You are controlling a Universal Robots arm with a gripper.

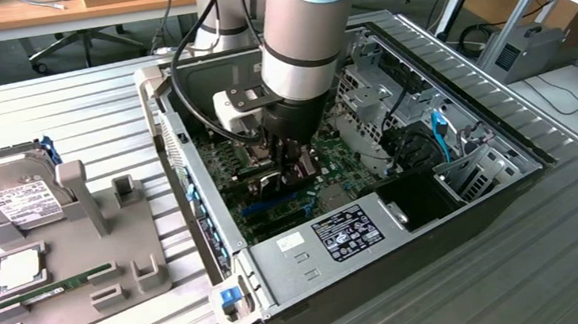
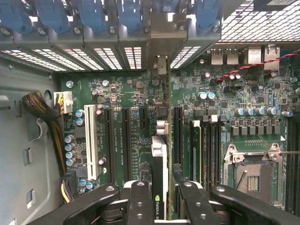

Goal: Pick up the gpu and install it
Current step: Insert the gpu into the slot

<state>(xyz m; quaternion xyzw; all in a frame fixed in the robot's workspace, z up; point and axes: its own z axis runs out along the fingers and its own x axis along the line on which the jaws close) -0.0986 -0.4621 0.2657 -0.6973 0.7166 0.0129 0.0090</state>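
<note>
In the wrist view the gpu (image 2: 158, 159) stands edge-on between my two black fingers (image 2: 140, 199), running from them to the rear slot openings. Its silver bracket end (image 2: 160, 63) meets the case's back wall. My gripper (image 2: 165, 194) is opening around the card's near end. The card lies over the green motherboard (image 2: 126, 93), in line between the long black expansion slots (image 2: 125, 140); I cannot tell whether it sits fully in a slot. In the exterior view the gripper (image 1: 290, 178) reaches down into the open computer case (image 1: 464, 217), low over the board.
A row of blue slot latches (image 2: 89, 14) lines the case's back wall. The CPU socket (image 2: 253, 173) and a cable bundle (image 2: 47, 117) flank the slots. On the exterior view's left, a grey holder (image 1: 117, 250) carries a hard drive (image 1: 16, 196) and a RAM stick (image 1: 52, 288).
</note>
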